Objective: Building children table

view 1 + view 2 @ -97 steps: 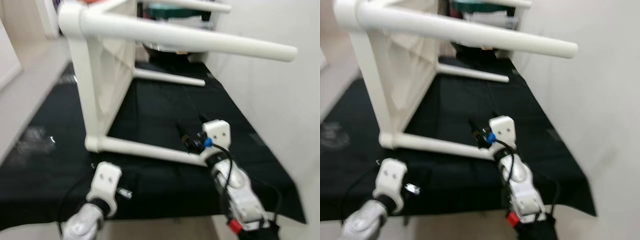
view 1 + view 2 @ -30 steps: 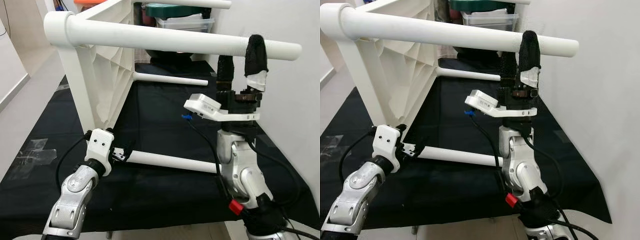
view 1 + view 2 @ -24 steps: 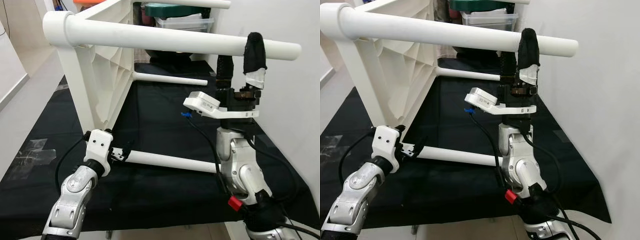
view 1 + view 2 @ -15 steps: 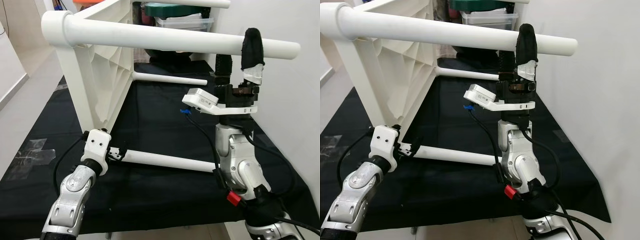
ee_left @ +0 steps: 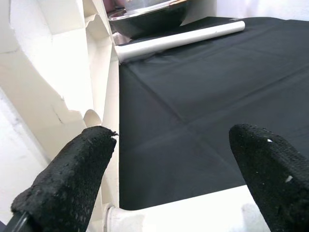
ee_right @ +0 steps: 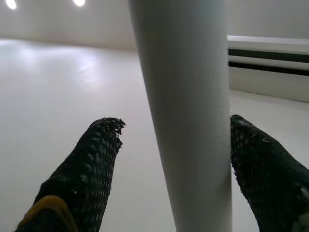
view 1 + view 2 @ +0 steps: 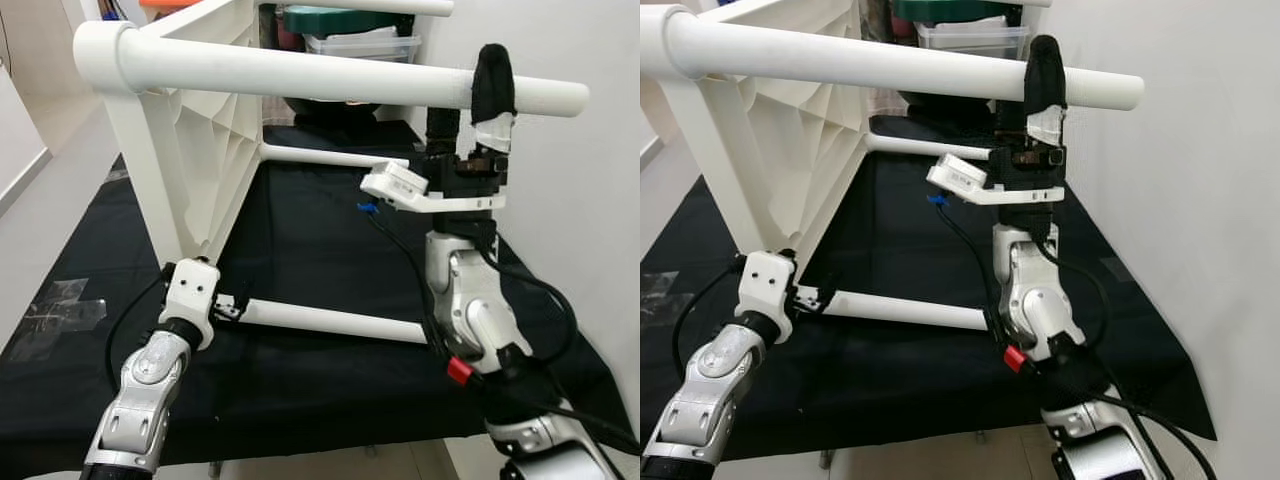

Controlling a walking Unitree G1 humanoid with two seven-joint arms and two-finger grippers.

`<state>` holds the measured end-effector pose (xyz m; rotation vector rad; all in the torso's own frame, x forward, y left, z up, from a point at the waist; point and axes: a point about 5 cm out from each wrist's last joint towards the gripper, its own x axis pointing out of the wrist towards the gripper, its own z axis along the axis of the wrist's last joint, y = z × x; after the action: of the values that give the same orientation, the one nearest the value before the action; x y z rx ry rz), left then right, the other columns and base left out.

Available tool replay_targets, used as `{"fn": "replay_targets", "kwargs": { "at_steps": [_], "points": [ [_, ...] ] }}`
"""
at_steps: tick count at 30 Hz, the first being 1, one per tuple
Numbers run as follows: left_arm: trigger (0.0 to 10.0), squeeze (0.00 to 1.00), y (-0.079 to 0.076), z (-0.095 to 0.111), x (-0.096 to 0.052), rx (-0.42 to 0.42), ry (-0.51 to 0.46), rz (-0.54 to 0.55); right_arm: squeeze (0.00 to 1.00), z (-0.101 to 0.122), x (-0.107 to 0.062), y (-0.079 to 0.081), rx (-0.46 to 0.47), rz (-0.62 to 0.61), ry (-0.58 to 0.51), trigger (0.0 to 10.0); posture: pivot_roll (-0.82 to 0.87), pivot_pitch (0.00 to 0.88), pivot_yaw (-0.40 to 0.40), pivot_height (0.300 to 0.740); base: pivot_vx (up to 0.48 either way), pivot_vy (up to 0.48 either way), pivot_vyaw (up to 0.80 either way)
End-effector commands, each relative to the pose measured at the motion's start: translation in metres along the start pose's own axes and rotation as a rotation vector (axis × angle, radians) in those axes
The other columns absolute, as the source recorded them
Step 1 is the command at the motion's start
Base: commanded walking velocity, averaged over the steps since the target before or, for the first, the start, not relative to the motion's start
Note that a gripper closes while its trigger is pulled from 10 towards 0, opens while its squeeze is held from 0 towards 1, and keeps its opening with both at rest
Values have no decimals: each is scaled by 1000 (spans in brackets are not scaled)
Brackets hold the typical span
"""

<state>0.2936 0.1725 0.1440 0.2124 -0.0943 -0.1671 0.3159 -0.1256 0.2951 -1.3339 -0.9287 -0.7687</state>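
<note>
Children's table (image 7: pixel 190 130) lies on its side on black-clothed table (image 7: pixel 300 390). Right pincer (image 7: pixel 470 100), risen from below, now straddles upper leg (image 7: pixel 330 78), spread; left pincer (image 7: pixel 232 303), spread, at lower leg (image 7: pixel 330 322). Grip imminent.

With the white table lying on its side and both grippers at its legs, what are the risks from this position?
1. The right gripper straddles the upper leg near its free end, with a gap beside one finger; the leg may slip out if pushed.
2. The left gripper is open above the lower leg on the black cloth; that leg could roll.
3. The table top stands on edge and might tip.
</note>
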Motion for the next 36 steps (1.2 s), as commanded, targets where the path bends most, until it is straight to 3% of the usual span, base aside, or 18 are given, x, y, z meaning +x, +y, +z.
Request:
{"fn": "replay_targets", "kwargs": {
  "at_steps": [1, 3, 4, 5, 6, 13, 23, 26, 27, 32, 35, 36],
  "points": [
    [10000, 0, 8, -3, -2, 11, 13, 39, 0, 1, 2, 2, -5, -6, -2, 10000, 69, 46, -85, 740, 0, 0, 0],
    [10000, 0, 8, -4, -2, 11, 14, 39, 0, 1, 2, 3, -7, -9, -2, 10000, 69, 46, -85, 740, 0, 0, 0],
    [10000, 0, 8, -4, -3, 12, 16, 42, 0, 0, 5, 2, -1, -12, 3, 7255, 67, 48, -86, 740, 0, 0, 0],
    [10000, 0, 8, -4, -3, 12, 18, 44, 0, 0, 6, 2, 3, -15, 6, 7255, 67, 48, -86, 740, 0, 0, 0],
    [10000, 0, 8, -5, -3, 9, 20, 44, 0, 0, 8, 3, 7, -15, 5, 0, 66, 54, -86, 740, 0, 0, 0],
    [10000, 0, 10, -9, -3, 4, 36, 63, 0, 0, 11, 2, 20, -13, 7, 0, 62, 57, -85, 740, 0, 0, 0],
    [10000, 0, 39, -22, 2, 22, 113, 242, 0, -7, 14, 2, 18, -23, 33, 0, 57, 53, -76, 740, 0, 0, 0],
    [10000, 0, 52, -16, 3, 96, 101, 303, 0, -11, 16, 1, 14, -35, 35, 0, 57, 52, -74, 740, 0, 0, 0],
    [10000, 0, 65, -10, 4, 134, 86, 347, 0, -15, 19, 0, 9, -44, 43, 0, 59, 52, -75, 740, 0, 0, 0],
    [10000, 0, 74, -5, 4, 165, 77, 378, 0, -18, 20, -1, 6, -50, 51, 0, 65, 50, -74, 740, 0, 0, 0],
    [10000, 0, 116, 28, 9, 357, 3, 444, 0, -29, 26, -4, 2, -87, 76, 0, 78, 45, -71, 740, 0, 0, 0],
    [10000, 0, 116, 28, 9, 357, 3, 444, 0, -29, 26, -4, 2, -87, 76, 0, 78, 45, -71, 740, 0, 0, 0]
  ]
}}
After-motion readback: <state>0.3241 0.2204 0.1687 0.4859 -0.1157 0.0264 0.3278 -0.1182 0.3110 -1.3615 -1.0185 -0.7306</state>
